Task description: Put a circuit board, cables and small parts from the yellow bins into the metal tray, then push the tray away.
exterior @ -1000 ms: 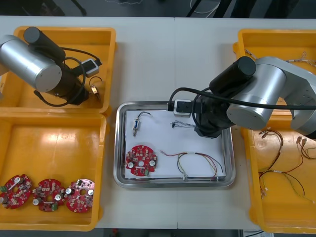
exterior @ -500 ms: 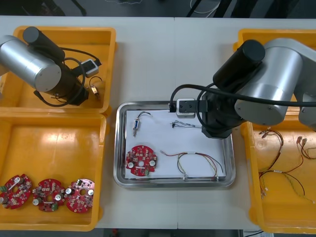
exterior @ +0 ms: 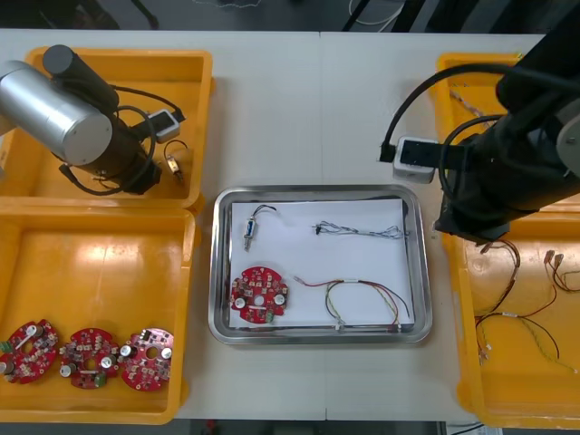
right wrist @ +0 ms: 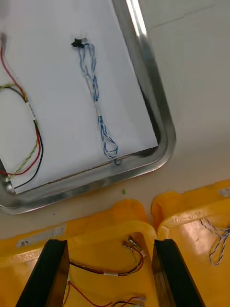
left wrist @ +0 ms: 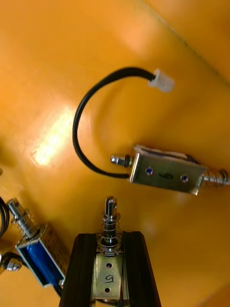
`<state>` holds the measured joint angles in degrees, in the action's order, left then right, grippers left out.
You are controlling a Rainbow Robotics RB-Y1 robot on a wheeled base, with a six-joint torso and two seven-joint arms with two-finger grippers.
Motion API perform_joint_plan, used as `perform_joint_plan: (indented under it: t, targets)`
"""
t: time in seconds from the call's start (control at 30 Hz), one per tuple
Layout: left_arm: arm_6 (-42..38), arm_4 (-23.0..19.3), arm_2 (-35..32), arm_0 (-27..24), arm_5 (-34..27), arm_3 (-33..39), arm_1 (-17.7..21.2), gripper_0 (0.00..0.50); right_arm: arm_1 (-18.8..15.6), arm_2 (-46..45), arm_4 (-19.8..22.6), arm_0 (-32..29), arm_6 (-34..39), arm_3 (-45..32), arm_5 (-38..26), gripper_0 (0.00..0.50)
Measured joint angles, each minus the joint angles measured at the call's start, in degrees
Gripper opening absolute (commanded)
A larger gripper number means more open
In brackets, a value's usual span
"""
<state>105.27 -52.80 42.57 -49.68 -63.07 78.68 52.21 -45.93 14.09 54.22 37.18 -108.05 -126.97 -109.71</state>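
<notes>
Fingers (left wrist: 84, 268) of left gripper (left wrist: 109, 236), down in far-left yellow plastic bin (exterior: 127, 60), pinch small silver metal part (left wrist: 108, 277). Right gripper (right wrist: 110, 247) hangs over near-right yellow bin (right wrist: 96, 225), fingers spread w/ nothing between. Shiny metal tray (exterior: 317, 336), table centre, holds round red circuit board (exterior: 259, 294), twisted blue & white cable (exterior: 358, 229), red & yellow cable (exterior: 358, 299), plus second small metal part (exterior: 248, 228).

My left arm (exterior: 77, 122) reaches down well to the left of the metal tray (exterior: 218, 272), out past its far left corner, with my left claw (left wrist: 109, 238) clamped on a small metal part (left wrist: 108, 276). My right arm (exterior: 517, 154) hangs just off the tray's right side, and my right claw (right wrist: 109, 245) has its fingers spread wide, holding nothing.
</notes>
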Motion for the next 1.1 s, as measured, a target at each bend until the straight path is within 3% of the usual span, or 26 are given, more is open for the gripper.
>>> perform_joint_plan:
  t: [0.1,0.43,0.8,1.1]
  targets:
    - [0.0,-0.04,-1.06,-0.06,-1.9,0.04,0.0,0.0,0.11,-4.2,0.01,-2.07,5.98,-1.38,-0.05,0.5]
    - [0.0,-0.07,-5.53,-0.06,-3.41,0.47,0.0,0.0,0.55,-18.82,0.09,-10.19,14.3,-2.02,-0.09,0.5]
    - [0.0,-0.08,-10.44,-0.06,-12.43,4.9,0.0,0.0,0.58,-35.54,-0.34,-20.06,14.42,-2.04,-0.11,0.5]
    - [0.0,-0.08,-16.45,-0.06,-20.58,9.76,0.0,0.0,0.59,-40.79,-4.37,-25.29,14.42,0.2,-0.11,0.5]
